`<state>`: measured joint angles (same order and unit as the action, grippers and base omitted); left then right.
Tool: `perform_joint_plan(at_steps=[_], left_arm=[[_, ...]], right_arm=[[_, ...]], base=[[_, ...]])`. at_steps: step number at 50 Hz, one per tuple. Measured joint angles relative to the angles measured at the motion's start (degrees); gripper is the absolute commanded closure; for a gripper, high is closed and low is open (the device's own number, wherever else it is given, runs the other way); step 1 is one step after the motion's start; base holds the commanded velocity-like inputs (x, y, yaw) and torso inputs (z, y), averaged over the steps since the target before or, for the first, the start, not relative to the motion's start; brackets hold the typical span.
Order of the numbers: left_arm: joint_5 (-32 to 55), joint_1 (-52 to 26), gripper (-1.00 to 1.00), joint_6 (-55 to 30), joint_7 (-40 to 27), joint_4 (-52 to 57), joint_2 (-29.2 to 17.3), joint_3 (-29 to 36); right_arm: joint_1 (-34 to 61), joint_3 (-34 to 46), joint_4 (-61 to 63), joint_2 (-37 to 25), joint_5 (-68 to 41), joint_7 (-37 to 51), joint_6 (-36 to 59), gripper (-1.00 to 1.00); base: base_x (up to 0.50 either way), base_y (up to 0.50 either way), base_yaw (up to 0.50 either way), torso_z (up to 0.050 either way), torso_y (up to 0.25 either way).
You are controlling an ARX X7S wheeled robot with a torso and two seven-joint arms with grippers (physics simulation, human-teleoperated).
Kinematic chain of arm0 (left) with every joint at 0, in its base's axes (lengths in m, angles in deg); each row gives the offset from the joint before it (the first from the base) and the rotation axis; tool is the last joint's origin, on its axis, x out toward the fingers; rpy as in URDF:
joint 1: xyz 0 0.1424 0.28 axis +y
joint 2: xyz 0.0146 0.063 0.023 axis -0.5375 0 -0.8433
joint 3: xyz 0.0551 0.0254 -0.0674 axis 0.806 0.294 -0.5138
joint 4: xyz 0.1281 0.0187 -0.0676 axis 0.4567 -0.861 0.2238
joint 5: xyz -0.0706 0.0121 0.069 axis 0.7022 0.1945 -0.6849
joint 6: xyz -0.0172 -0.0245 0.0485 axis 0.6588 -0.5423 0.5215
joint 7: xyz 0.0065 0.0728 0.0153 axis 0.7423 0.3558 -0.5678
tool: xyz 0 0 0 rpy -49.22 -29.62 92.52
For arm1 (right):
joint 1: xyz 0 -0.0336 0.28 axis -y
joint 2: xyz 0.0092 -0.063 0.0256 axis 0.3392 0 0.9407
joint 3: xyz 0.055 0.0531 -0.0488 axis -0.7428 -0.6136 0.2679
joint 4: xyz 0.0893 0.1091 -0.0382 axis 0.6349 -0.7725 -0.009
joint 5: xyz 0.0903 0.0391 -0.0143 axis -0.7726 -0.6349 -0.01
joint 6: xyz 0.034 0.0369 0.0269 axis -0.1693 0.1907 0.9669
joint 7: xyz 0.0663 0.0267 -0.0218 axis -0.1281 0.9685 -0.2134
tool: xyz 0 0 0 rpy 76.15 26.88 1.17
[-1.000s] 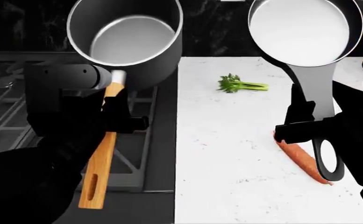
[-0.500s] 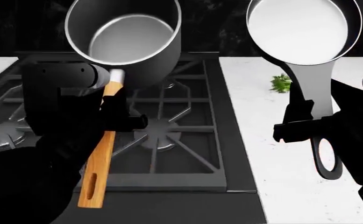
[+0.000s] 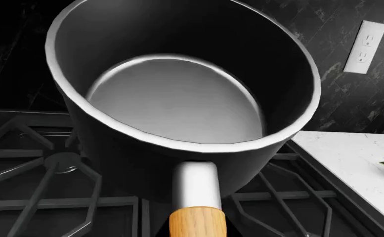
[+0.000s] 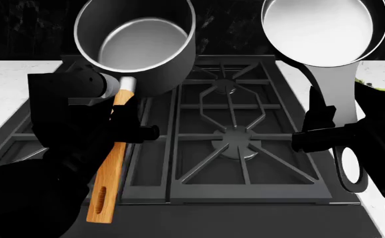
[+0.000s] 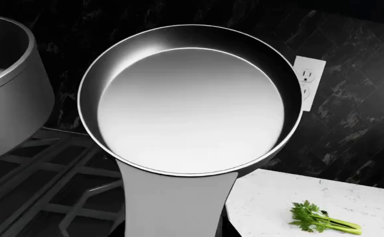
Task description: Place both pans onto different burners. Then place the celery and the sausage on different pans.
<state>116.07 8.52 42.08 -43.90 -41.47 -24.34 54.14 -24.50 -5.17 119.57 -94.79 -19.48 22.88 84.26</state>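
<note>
L fingers (image 4: 127, 130) clamped on saucepan (image 4: 137, 45) handle, R fingers (image 4: 318, 136) on frying pan (image 4: 324, 30) handle | both held above stove | lower each level onto separate burners (image 4: 237, 144) | celery (image 5: 323, 219) on right worktop (image 5: 277, 195)

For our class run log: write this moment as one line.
left gripper: holds saucepan aloft | right gripper: holds frying pan aloft | burners: bare | celery: on counter
</note>
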Motion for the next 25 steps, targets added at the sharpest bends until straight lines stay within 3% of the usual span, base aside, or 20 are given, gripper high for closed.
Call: perform_joint_plan(at_steps=[21,25], left_arm=[[-0.53,0.48,1.00,0.52,0.10,0.38,-0.06,-0.07],[-0.86,0.55,1.00,0.43,-0.10,0.33,-0.26,-0.30]], right_arm=[[-2.01,-1.07,0.65,-0.67,0.37,0.05,-1.04,1.00],[-2.87,-1.49,1.02,-0.69,-0.08,-0.20,-1.86,1.00]], base=[[0.00,0.50,0.00,0.001,0.002],[0.00,0.10,0.00,0.003,0.003]])
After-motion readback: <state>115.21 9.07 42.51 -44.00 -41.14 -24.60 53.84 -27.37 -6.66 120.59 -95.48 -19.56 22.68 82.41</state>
